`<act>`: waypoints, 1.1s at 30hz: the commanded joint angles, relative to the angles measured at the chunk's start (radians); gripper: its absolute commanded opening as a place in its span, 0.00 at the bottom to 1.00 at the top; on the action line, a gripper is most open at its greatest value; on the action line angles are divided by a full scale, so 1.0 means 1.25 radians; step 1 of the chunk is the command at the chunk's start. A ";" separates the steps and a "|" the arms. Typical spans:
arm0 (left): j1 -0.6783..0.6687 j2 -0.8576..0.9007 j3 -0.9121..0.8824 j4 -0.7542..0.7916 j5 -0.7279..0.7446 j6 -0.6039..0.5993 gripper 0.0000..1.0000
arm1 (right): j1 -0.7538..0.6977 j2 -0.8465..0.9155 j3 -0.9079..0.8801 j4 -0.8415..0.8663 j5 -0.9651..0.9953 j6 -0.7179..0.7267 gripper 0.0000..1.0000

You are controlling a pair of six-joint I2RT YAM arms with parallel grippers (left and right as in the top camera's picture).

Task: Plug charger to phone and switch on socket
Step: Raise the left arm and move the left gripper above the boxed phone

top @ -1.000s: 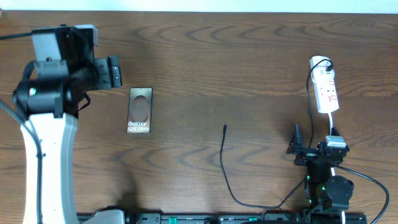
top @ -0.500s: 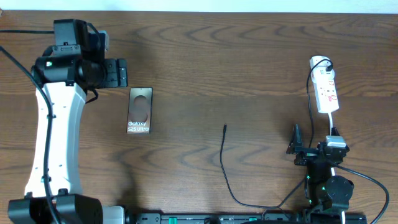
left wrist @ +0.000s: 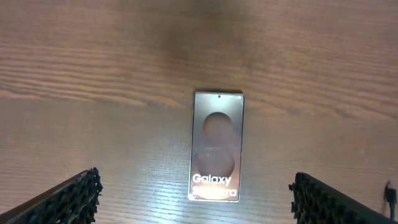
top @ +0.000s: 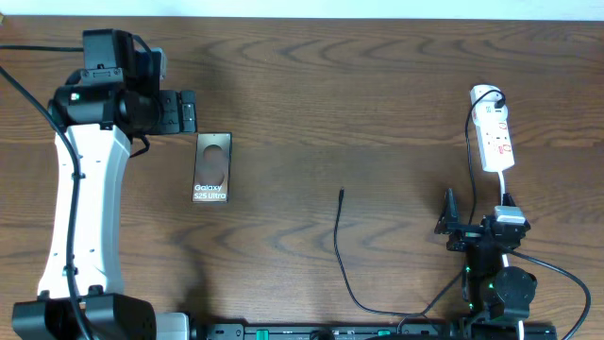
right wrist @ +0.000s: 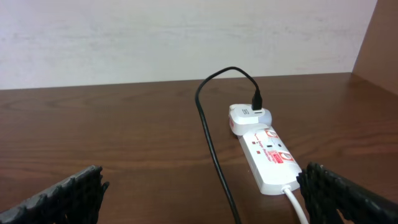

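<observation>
My left gripper [top: 187,111] is still near the left edge and hangs over the table [top: 377,85] with its jaws spread wide and nothing between them. They opened a touch more in the last moment. The phone [top: 212,167] lies flat at about 5 o'clock from it, lettering up and untouched, so I read this as lining up on the phone, not yet a grasp.

Moving right, the charger [top: 338,247] hasn't shifted. Its plug tip [top: 342,193] lies loose at roughly 3 o'clock from the phone, well apart from it, so plugging in is still ahead of me.

Far right, my right gripper [top: 451,225] is parked with its jaws apart and empty. The socket [top: 496,137] lies at 1 o'clock from it.

I can't see the phone's port from any camera. The charger's tail runs under the rig at the bottom edge. Whether the socket's switches are on I can't tell. Both wrist views cut off all but the fingertips.
</observation>
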 commanded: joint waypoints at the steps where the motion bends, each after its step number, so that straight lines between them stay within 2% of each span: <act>1: 0.003 0.002 -0.039 -0.005 0.004 -0.015 0.96 | -0.005 -0.004 -0.001 -0.004 0.004 -0.007 0.99; 12: -0.030 0.011 -0.158 0.023 0.004 -0.033 0.98 | -0.005 -0.004 -0.001 -0.004 0.004 -0.007 0.99; 20: -0.082 0.052 -0.160 0.034 -0.024 -0.036 0.97 | -0.005 -0.004 -0.001 -0.004 0.004 -0.007 0.99; 33: -0.083 0.201 -0.160 0.079 -0.026 -0.035 0.97 | -0.005 -0.004 -0.001 -0.004 0.004 -0.007 0.99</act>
